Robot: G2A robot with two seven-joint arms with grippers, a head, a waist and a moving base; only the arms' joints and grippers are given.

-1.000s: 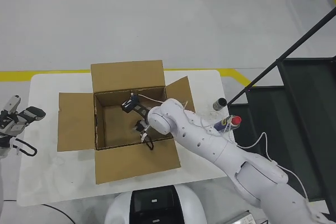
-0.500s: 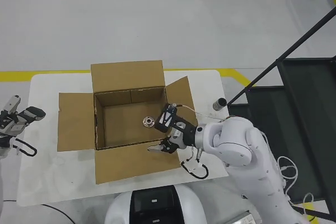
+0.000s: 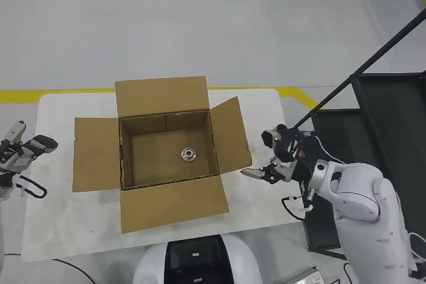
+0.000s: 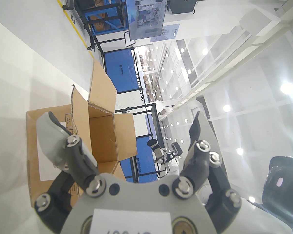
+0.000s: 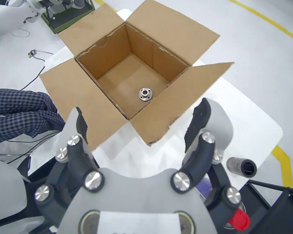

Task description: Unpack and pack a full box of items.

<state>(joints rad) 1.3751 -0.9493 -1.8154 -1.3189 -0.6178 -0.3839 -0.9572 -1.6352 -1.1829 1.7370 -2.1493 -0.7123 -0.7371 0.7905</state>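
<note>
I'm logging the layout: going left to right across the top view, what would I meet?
In order: left gripper, box's left flap, metal flange, box's right flap, right gripper, black steps.

Right gripper (image 5: 140,113), fingers spread wide with nothing between them, hangs above the white table (image 5: 249,127) just outside the cardboard box (image 5: 107,52). The box stands open, its four flaps folded outward. On its floor, close to the corner nearest the gripper, lies one small round metal flange (image 5: 145,94) with a centre bore and bolt holes. A short grey cylinder (image 5: 240,166) with a dark bore lies on its side near the table's edge. A red cap (image 5: 238,221) shows partly behind the gripper's base.
</note>
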